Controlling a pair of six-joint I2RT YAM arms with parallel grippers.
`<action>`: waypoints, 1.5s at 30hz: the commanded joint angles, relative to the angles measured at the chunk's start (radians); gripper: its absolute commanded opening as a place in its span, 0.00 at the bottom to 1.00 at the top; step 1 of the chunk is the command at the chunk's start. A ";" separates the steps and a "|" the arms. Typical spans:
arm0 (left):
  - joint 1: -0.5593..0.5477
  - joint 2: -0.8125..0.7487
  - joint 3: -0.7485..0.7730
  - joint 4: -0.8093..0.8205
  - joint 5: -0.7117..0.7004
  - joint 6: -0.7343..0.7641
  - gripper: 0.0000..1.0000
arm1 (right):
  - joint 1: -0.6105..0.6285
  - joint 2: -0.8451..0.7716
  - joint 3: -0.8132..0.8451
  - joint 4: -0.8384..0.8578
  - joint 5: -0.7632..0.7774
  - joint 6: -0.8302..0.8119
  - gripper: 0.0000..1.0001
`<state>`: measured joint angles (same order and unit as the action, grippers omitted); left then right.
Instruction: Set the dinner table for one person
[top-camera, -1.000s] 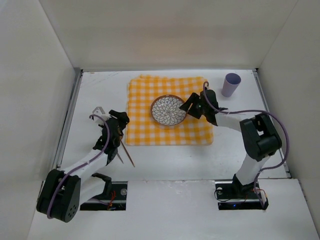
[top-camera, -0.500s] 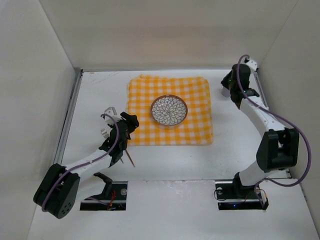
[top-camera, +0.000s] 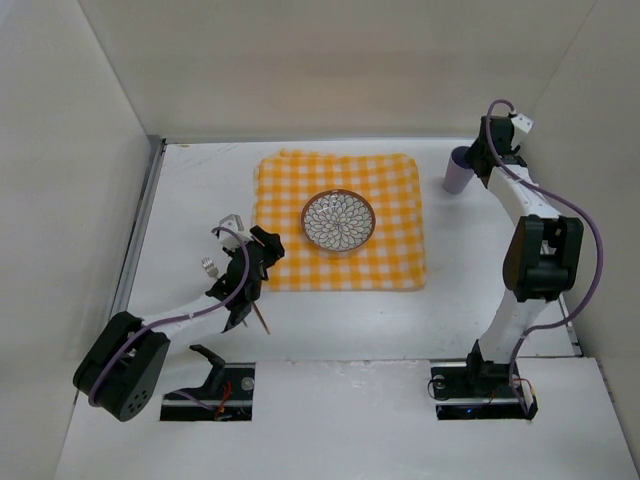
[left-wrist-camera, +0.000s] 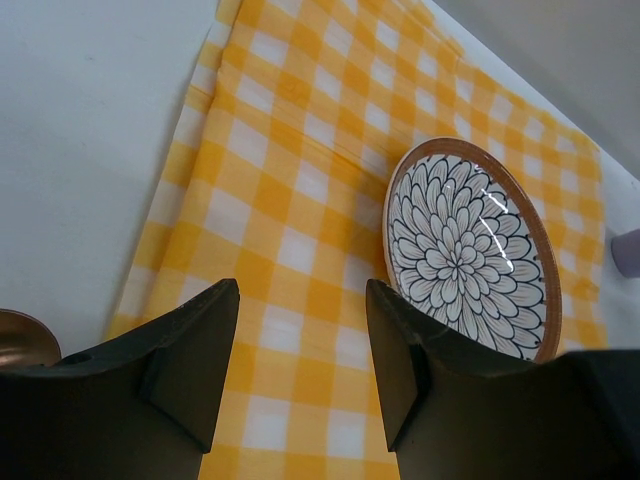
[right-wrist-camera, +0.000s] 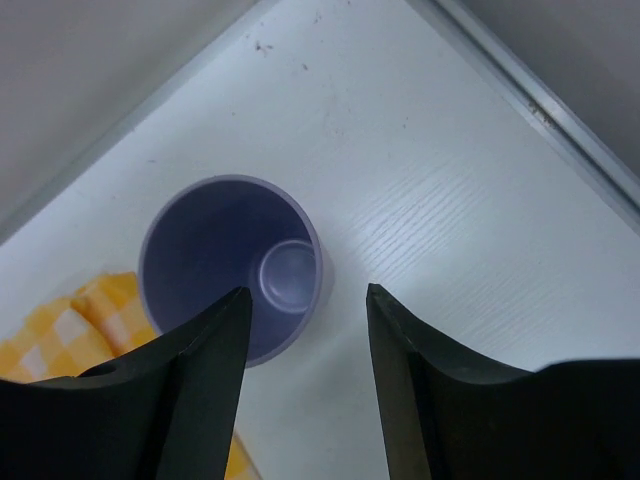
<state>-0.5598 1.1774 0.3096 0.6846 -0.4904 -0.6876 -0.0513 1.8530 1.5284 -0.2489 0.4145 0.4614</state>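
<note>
The white dinner table (top-camera: 195, 185) carries a yellow-and-white checkered cloth (top-camera: 385, 260) with a flower-patterned plate (top-camera: 339, 220) on it. A purple cup (top-camera: 456, 176) stands at the back right, off the cloth. My right gripper (top-camera: 479, 163) hovers open just above the cup; in the right wrist view its left finger overlaps the rim of the cup (right-wrist-camera: 232, 265), and the gripper (right-wrist-camera: 305, 310) holds nothing. My left gripper (top-camera: 268, 247) is open and empty at the cloth's left edge. In the left wrist view it (left-wrist-camera: 302, 295) frames the cloth (left-wrist-camera: 290, 190), with the plate (left-wrist-camera: 465, 260) to its right.
A fork (top-camera: 209, 267) lies on the table left of my left arm. A thin brown stick-like utensil (top-camera: 258, 315) lies under that arm. A coppery round object (left-wrist-camera: 20, 338) shows at the left wrist view's edge. Metal rails (top-camera: 140, 230) and white walls bound the sides.
My right arm has swung from beside the plate to the back right, over the purple cup. My left gripper has moved slightly right at the cloth's edge, uncovering the fork.
</note>
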 joint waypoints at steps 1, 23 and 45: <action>-0.007 -0.024 0.022 0.075 -0.008 0.010 0.52 | 0.006 0.038 0.091 -0.035 -0.013 -0.024 0.55; -0.012 0.008 0.026 0.087 -0.007 -0.007 0.52 | 0.099 -0.123 0.100 -0.006 -0.026 -0.065 0.16; -0.010 0.019 0.026 0.087 0.000 -0.024 0.52 | 0.304 0.236 0.386 -0.156 -0.077 -0.127 0.15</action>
<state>-0.5743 1.2041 0.3099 0.7174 -0.4858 -0.7040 0.2501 2.0888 1.8500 -0.3977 0.3298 0.3508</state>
